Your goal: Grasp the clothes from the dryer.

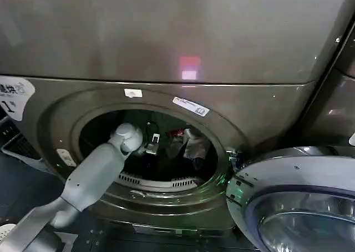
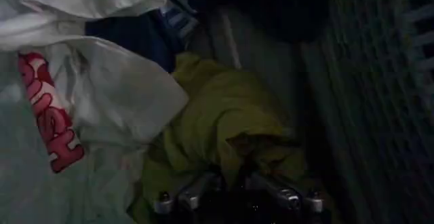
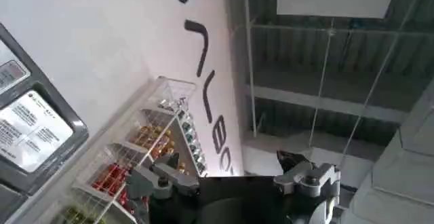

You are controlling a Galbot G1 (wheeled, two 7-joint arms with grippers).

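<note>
The dryer (image 1: 266, 113) is bronze-grey with a round porthole, and its door (image 1: 294, 202) hangs open at the lower right. My left arm reaches into the drum, where my left gripper (image 1: 151, 146) sits beside the clothes (image 1: 194, 146). In the left wrist view a white garment with red lettering (image 2: 102, 96) lies next to a yellow-green piece (image 2: 224, 120). My left gripper (image 2: 232, 178) has its fingers drawn together in the bunched yellow-green fabric, with the tips buried in it. My right gripper (image 3: 230, 161) is parked away from the dryer, open and holding nothing.
A white label with a 1 (image 1: 14, 96) marks the dryer's upper left corner. The perforated steel drum wall (image 2: 366, 110) runs close beside the left gripper. A clear rack of coloured capsules (image 3: 142, 151) stands against a white wall in the right wrist view.
</note>
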